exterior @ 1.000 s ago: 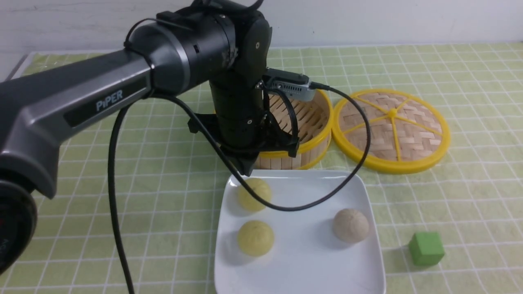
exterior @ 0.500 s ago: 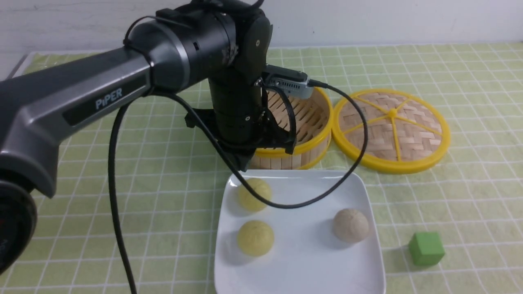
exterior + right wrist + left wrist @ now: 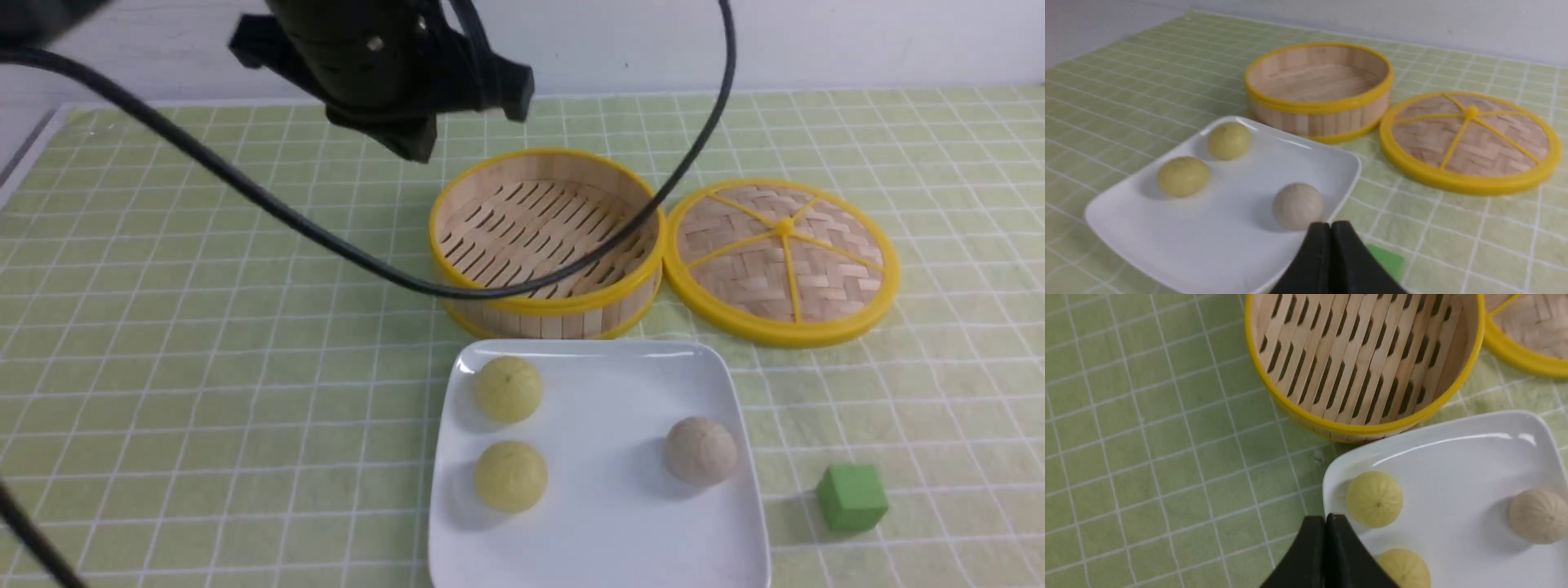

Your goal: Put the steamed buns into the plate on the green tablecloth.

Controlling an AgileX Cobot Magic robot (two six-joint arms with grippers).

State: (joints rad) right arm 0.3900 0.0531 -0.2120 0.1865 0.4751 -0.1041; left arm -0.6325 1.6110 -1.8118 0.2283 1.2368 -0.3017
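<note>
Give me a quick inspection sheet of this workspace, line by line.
Surface: green tablecloth, flat, white grid.
Job's things: three buns, two yellow, one beige, all on the white plate.
Clutter: empty steamer; its lid flat beside it; green cube right of the plate.
Grippers: left gripper shut, empty, raised; right gripper shut, empty.
Cables: black cable hanging across the steamer.
Surroundings: pale wall behind.
</note>
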